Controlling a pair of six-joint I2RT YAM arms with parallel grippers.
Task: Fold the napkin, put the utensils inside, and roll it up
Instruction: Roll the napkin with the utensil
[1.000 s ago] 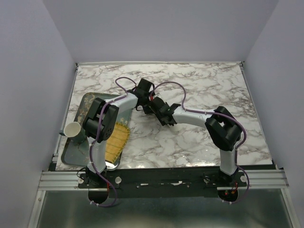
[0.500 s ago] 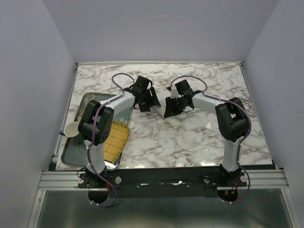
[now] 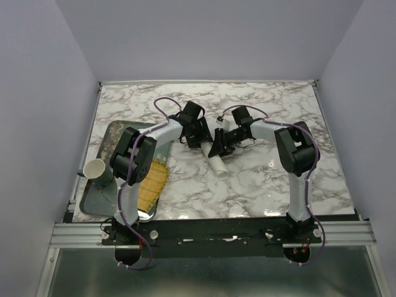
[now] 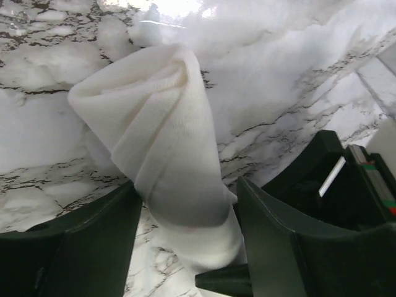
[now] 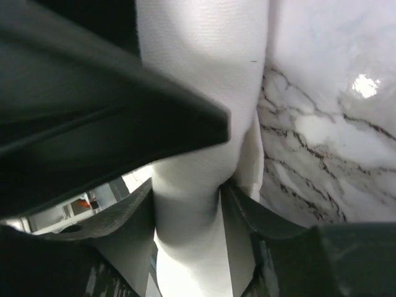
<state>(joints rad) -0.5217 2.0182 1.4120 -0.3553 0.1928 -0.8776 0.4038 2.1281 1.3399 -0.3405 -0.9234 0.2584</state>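
The napkin (image 3: 218,163) is a cream-white roll lying on the marble table, between both grippers near the middle. In the left wrist view the roll (image 4: 164,136) sits between my left gripper's (image 4: 189,238) two fingers and touches both. My left gripper (image 3: 201,135) comes at it from the left. My right gripper (image 3: 218,147) is shut on the roll; in the right wrist view its jaws pinch the napkin (image 5: 204,74) at a narrow waist (image 5: 187,213). The spoon is hidden; no metal shows.
A grey tray (image 3: 99,195) lies at the left edge of the table. On it are a yellow fringed mat (image 3: 152,180) and a white cup (image 3: 94,168). The marble table top (image 3: 278,111) spreads to the right and back.
My right gripper has turned at the napkin roll near the table's middle. My left gripper has stayed in place and now has the roll between its fingers.
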